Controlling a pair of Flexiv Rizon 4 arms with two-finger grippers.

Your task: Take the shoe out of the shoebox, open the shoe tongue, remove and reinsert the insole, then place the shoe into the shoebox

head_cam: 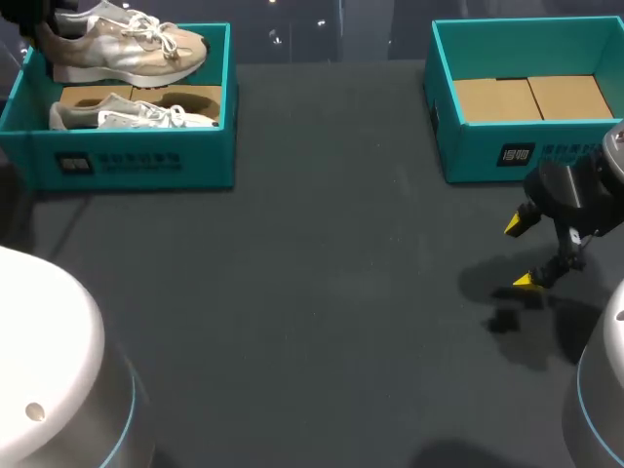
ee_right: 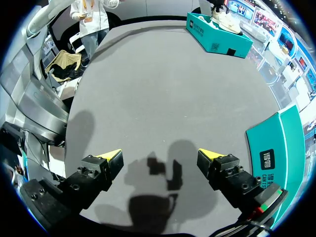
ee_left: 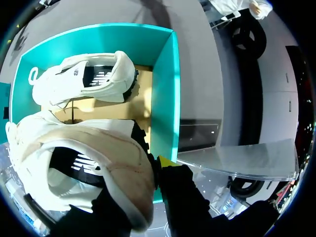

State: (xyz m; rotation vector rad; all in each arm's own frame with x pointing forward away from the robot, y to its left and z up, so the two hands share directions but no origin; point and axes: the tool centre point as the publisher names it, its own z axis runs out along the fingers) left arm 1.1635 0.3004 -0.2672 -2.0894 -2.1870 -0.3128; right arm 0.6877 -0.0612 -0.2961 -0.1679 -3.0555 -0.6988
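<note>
Shoe (head_cam: 127, 44) is held up over the shoebox (head_cam: 136, 161), your left end effector (ee_left: 158, 168) clamped on it. Your right end effector (head_cam: 522, 252) hangs fingers apart above the tabletop (head_cam: 322, 263), well apart from that shoebox.

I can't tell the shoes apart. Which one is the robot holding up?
Look at the teal box at the far left of the table, the one with shoes in it. The raised shoe is up over the box's back wall, beige and white; the other shoe lies flat on the box floor.
</note>
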